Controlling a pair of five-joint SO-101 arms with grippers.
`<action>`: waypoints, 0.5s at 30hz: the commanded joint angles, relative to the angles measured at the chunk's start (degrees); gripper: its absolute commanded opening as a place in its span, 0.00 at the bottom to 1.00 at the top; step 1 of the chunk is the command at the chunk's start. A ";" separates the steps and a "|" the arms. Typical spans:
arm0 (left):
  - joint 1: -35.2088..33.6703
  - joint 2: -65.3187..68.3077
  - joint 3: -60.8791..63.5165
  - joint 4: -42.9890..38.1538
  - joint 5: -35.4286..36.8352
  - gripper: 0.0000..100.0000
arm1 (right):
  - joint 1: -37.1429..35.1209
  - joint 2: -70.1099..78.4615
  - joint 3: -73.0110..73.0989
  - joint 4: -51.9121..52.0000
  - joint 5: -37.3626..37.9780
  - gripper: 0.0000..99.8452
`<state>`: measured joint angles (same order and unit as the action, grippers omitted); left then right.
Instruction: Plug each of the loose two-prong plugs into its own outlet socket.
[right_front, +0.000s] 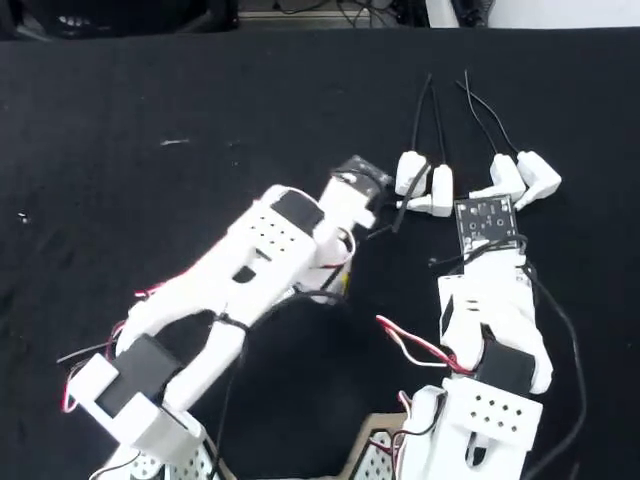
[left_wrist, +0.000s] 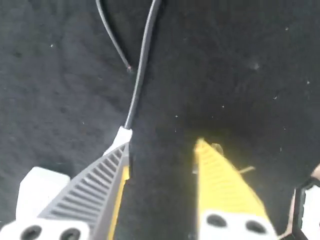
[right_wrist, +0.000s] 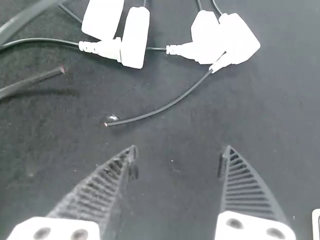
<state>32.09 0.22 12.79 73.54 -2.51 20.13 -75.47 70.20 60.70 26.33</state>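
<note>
Fingers (right_wrist: 95, 200) ribbed, wedge-shaped, over black cloth (right_wrist: 280, 110)

No legible txt, no labels or nos. (plugs (right_wrist: 106, 48) blank white)

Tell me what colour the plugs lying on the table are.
White. The plugs show best in the right wrist view.

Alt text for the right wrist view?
Right gripper, open, hangs over the black cloth. Beyond it lie one white plug-and-socket cluster and a second cluster beside it, with a loose thin wire nearer the gripper.
</note>
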 joint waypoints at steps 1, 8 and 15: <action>-4.35 -6.24 -6.20 5.71 0.00 0.23 | 0.88 -1.19 -0.22 0.18 0.62 0.24; -19.82 -18.11 -6.02 13.36 -5.89 0.23 | -5.10 -1.10 -0.84 0.35 0.62 0.24; -33.89 -30.42 16.92 5.27 -8.79 0.23 | -25.49 -1.01 -2.77 5.01 0.18 0.24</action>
<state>5.45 -22.99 17.80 85.32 -10.07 2.64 -75.47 70.20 63.78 26.33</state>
